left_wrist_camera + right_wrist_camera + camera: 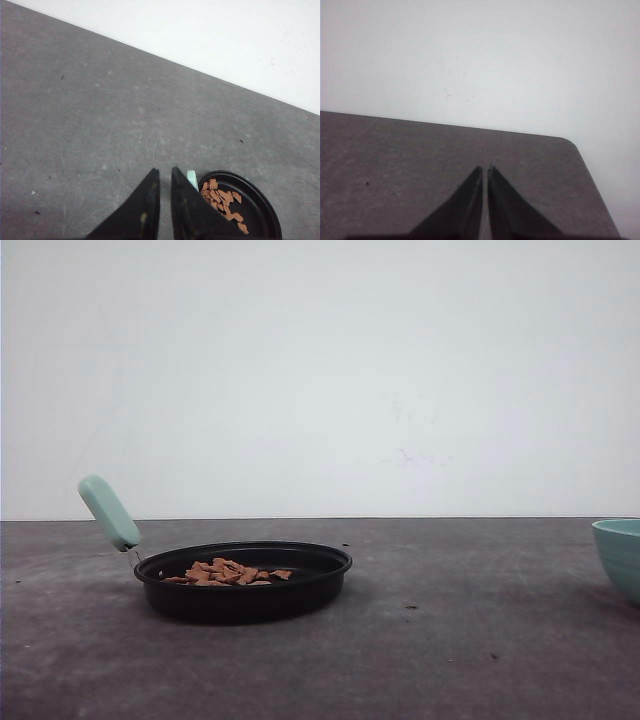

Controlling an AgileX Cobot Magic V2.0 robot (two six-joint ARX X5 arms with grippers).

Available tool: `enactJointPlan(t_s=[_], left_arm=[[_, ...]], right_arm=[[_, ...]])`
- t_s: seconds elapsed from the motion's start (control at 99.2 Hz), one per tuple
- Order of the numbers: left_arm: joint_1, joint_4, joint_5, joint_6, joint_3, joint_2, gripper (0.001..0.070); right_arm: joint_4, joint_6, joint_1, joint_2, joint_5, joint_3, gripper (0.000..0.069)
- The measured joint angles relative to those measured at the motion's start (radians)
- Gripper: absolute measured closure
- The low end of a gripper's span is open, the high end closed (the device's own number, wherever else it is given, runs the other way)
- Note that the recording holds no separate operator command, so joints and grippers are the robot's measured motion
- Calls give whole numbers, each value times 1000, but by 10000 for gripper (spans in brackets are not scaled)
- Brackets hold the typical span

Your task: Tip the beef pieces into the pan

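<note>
The black pan [245,583] rests on the grey table left of centre, its mint-green handle [109,512] slanting up to the left. Orange-brown beef pieces [228,572] lie in a heap inside it. In the left wrist view the pan [255,210] with the beef pieces [222,200] appears beside my left gripper [165,171], which hovers over bare table, shut and holding nothing. A sliver of the handle [192,178] peeks past one finger. My right gripper [485,168] is shut and empty above bare table near a rounded table corner.
A teal bowl [620,555] stands at the right edge of the front view. A white wall rises behind the table's far edge. The table's rounded corner [570,142] lies beyond the right gripper. Small dark specks dot the tabletop.
</note>
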Motion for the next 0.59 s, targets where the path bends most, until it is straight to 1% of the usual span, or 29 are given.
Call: enactJointPlan(t_s=[0.262,0.464,0.524,0.595], left_arm=[[0,0,0,0,0,0,696],[0,0,0,0,0,0,696],[0,-1,0,0,0,0,696],[0,-1,0,0,0,0,696]], right_arm=[[0,0,1,-2,0,0,676],[-2,-3,14,-59,5,-2,676],[7,-12,29,-98,46,-24,676],[51,-23,51,-166,146,-90,676]])
